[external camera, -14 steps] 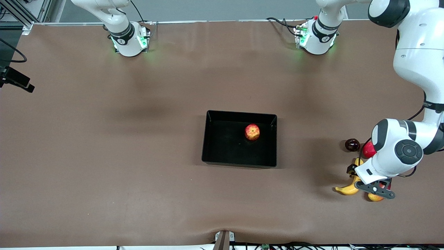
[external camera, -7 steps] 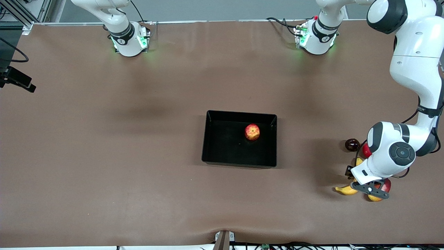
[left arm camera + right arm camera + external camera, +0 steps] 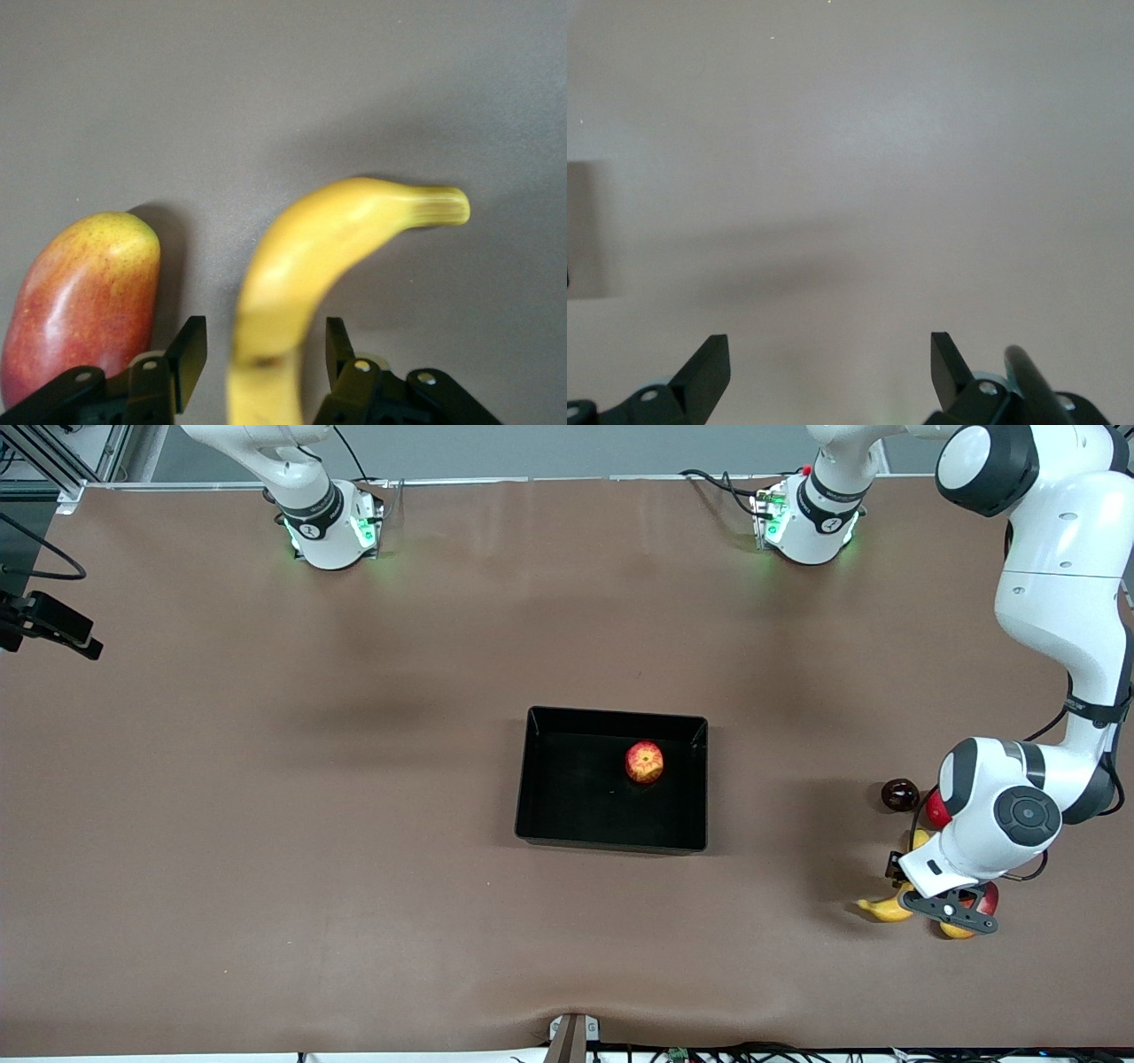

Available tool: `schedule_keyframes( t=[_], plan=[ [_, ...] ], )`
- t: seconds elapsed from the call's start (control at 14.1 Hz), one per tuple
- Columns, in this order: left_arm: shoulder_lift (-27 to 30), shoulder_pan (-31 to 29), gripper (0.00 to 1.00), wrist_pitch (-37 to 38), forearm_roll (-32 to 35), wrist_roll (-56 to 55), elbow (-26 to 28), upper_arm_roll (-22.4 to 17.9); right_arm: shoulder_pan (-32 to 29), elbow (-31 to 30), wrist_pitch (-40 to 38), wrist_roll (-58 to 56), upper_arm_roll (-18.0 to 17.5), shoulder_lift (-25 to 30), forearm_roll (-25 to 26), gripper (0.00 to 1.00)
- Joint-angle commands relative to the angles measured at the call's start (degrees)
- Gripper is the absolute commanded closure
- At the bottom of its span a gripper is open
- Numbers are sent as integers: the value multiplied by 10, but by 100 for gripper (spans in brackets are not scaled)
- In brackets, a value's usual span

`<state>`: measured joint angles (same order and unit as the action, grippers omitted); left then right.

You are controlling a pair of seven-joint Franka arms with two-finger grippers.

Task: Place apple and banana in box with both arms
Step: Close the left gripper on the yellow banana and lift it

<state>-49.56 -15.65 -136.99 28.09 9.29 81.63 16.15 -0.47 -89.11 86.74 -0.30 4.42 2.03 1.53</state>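
The black box [image 3: 540, 779] sits mid-table with the apple [image 3: 644, 762] in it, near its wall toward the left arm's end. The banana [image 3: 881, 909] lies near the left arm's end of the table, mostly hidden under the left hand. In the left wrist view the banana [image 3: 337, 239] runs between the fingers of my left gripper [image 3: 263, 354]. That gripper is open, with a gap on each side of the fruit. In the front view it shows low over the banana [image 3: 921, 890]. My right gripper [image 3: 830, 367] is open and empty over bare table.
A red-and-yellow mango [image 3: 84, 292] lies right beside the banana, close to one left finger; it also shows in the front view [image 3: 961, 928]. A smooth red round fruit [image 3: 932, 812] and a dark round fruit [image 3: 900, 794] lie farther from the camera than the banana.
The left arm has come down toward the table and settled over the banana. The apple and the box have not moved.
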Motion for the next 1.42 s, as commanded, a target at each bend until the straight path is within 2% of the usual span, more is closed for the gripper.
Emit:
schedule_keyframes(
  t=[0.0, 0.21, 0.36, 0.43, 0.64, 0.71, 0.85, 1.0, 1.35],
  plan=[
    [0, 4, 35, -6, 14, 18, -5, -5, -2, 6, -9, -21, -2, -1, 13, 0],
    [-7, 5, 40, -6, 14, 18, -5, -5, -4, 7, -18, -18, -1, -1, 13, 0],
    [-16, 5, 50, -7, 13, 18, -5, -5, -6, 7, -19, -18, 0, -1, 13, 0],
    [-18, 7, 58, -8, 13, 18, -5, -5, -5, 7, -19, -17, -1, -1, 13, 0],
    [-12, 10, 94, -12, 12, 19, -6, -4, -5, 8, -19, -17, -1, -1, 13, 0],
    [-5, 9, 100, -11, 13, 18, -6, 1, -7, 7, -19, -17, -1, -1, 13, 0],
    [17, 20, 100, 1, 10, 16, -4, 11, -9, 7, -19, -16, 0, -1, 12, 0],
    [40, 32, 100, 48, 5, 9, -5, 32, -8, 8, -19, -17, 0, -1, 11, 0],
    [81, 34, 100, 145, 7, -136, -5, 131, -10, 8, -19, -16, 0, -1, 8, 0]
  ],
)
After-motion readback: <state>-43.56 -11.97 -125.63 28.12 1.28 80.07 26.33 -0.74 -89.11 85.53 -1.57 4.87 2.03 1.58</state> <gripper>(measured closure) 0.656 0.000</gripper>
